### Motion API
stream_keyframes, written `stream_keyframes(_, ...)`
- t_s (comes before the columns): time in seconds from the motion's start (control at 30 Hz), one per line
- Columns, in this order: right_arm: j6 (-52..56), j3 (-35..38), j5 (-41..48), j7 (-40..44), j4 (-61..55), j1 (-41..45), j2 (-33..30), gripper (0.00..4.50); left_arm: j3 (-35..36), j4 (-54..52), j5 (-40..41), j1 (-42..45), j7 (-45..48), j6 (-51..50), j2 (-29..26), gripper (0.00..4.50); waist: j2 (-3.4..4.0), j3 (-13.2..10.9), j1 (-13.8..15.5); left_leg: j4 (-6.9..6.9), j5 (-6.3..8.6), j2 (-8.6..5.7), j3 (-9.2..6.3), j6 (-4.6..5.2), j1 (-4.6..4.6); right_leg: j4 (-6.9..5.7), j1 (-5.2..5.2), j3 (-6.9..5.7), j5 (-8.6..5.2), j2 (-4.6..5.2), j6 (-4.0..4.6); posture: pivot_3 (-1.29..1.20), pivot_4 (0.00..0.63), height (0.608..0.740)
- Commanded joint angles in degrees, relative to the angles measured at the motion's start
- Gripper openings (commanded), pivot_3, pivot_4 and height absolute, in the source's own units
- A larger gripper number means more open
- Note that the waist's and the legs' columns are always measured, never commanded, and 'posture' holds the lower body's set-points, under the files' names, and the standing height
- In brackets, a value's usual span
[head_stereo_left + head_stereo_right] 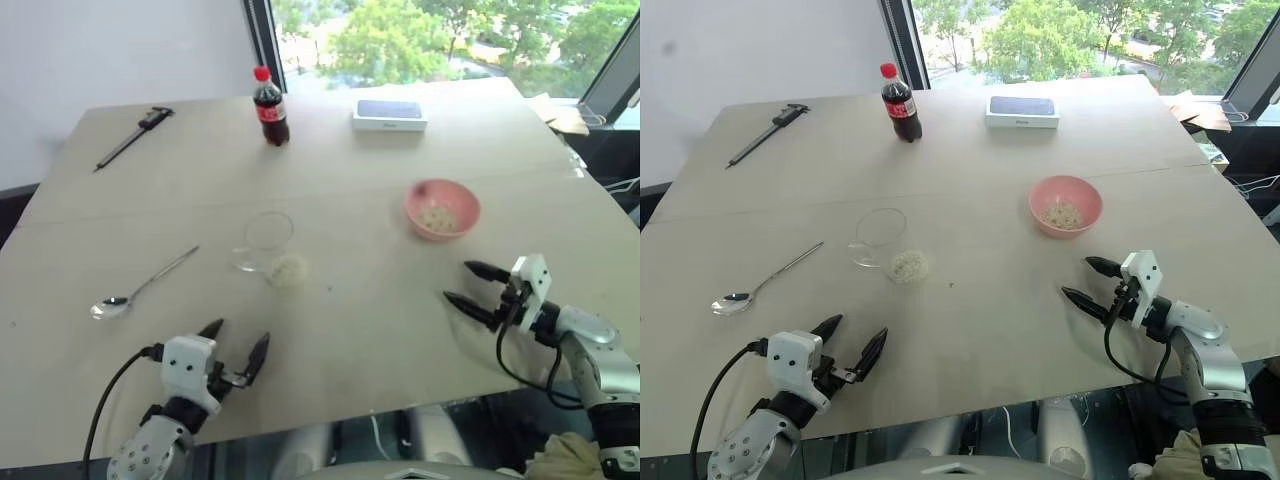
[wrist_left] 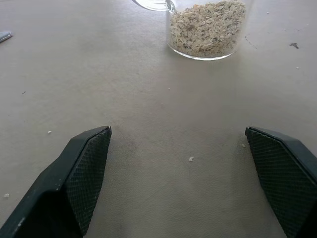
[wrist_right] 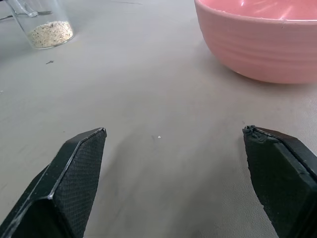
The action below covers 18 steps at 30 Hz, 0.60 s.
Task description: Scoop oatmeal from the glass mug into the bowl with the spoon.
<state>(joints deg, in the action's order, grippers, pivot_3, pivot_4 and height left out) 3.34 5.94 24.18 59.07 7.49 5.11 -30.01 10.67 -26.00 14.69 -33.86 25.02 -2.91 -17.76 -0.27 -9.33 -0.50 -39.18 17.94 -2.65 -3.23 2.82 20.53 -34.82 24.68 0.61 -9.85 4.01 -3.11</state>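
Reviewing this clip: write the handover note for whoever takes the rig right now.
Left gripper: open, empty, hovering over the table's near edge.
Right gripper: open, empty, near the bowl.
Spoon: lying flat on the table, untouched, on the robot's left.
Glass mug: upright mid-table, oatmeal in its bottom.
Bowl: pink, right of the mug, with some oatmeal already in it.
Done: some oatmeal is in the bowl.
Left: pick up the spoon, scoop the mug's oatmeal into the bowl.
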Motion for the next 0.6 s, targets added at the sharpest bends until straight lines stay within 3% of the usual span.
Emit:
stream_keyframes(0.03,-1.36,0.63,0.22,0.76,-1.29,0.01,-0.49,4.44,-0.13,-0.20,-0.69,0.06,0.49,1.90,-0.23,4.50,0.00,0.00,0.01,0.00,0.00,0.00,0.00,0.00,0.00,0.00,0.00,0.00,0.00,0.00,0.00,0.00,0.150,0.740)
stream_keyframes(0.6,-1.81,0.41,0.16,2.55,-0.39,-0.30,-0.58,4.44,0.45,1.17,-0.17,0.18,1.27,3.84,-0.02,4.50,-0.01,-0.01,0.02,0.00,0.00,0.00,0.00,0.00,0.00,0.00,0.00,-0.01,0.01,0.00,-0.01,0.00,0.150,0.740)
